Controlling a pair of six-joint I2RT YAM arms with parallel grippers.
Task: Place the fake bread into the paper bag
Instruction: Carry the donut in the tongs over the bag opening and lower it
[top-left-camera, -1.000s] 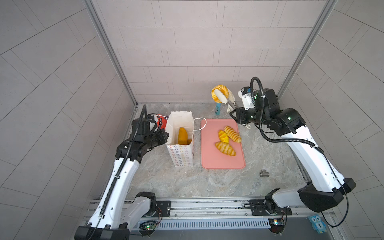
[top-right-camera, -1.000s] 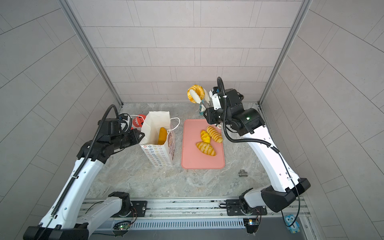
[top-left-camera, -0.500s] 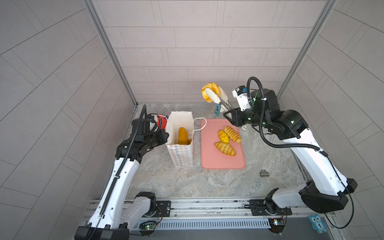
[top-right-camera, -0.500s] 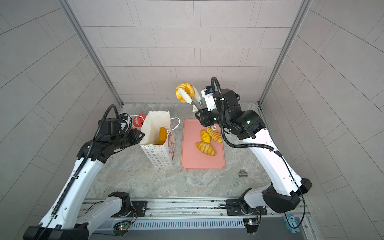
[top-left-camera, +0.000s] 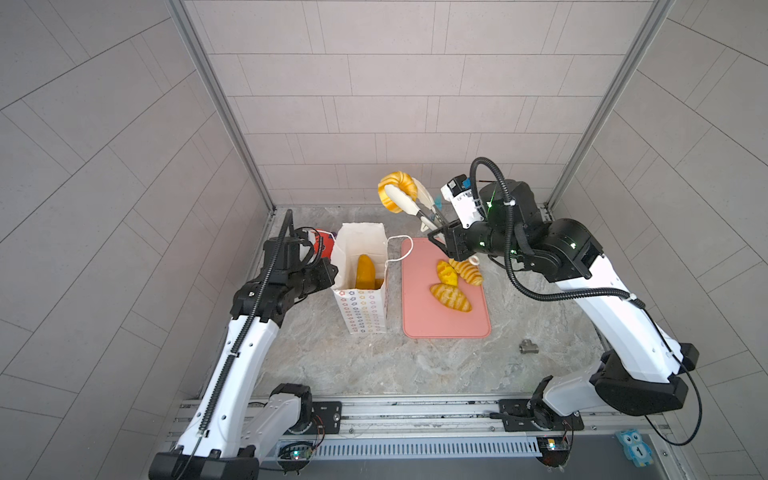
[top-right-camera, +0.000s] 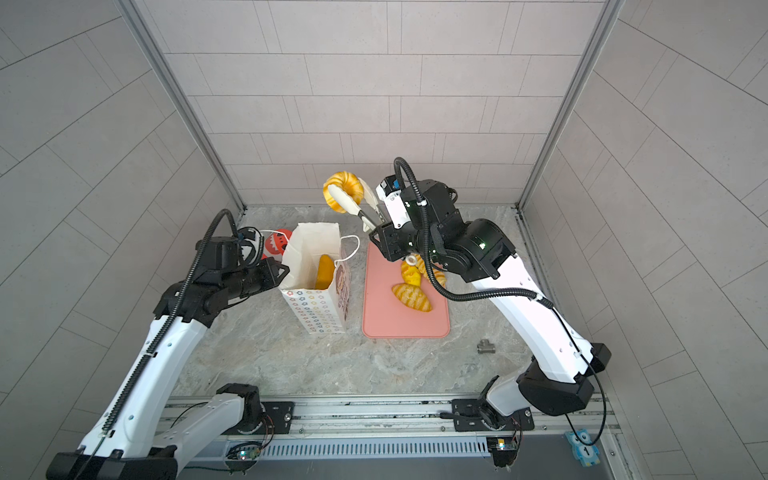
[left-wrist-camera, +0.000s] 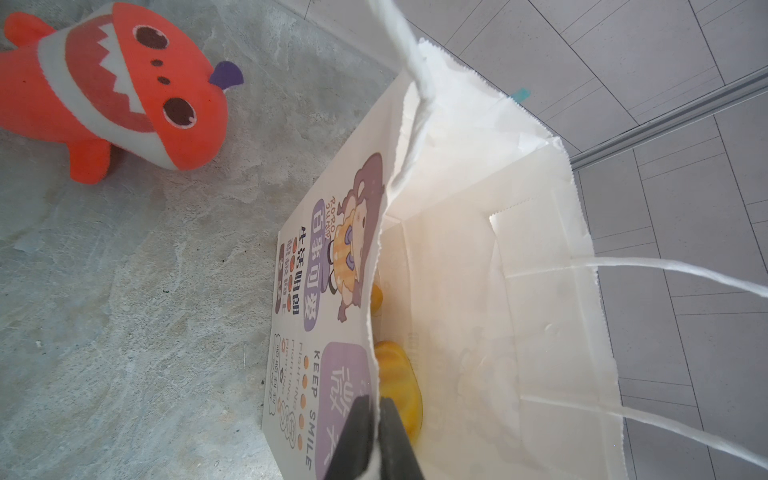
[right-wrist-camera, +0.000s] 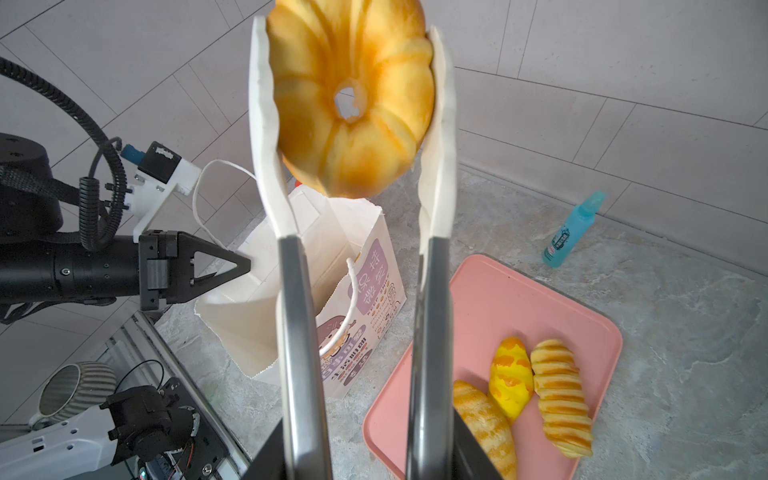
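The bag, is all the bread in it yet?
Not yet. A long loaf is already in the bag, whose edge the left gripper pinches. The right gripper holds tongs carrying a ring bread in the air. Three rolls are left on the pink tray.

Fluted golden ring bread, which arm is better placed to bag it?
Right. The right claw grips metal tongs holding the fluted golden ring bread, raised near the white paper bag; the left claw is shut on the bag's rim.
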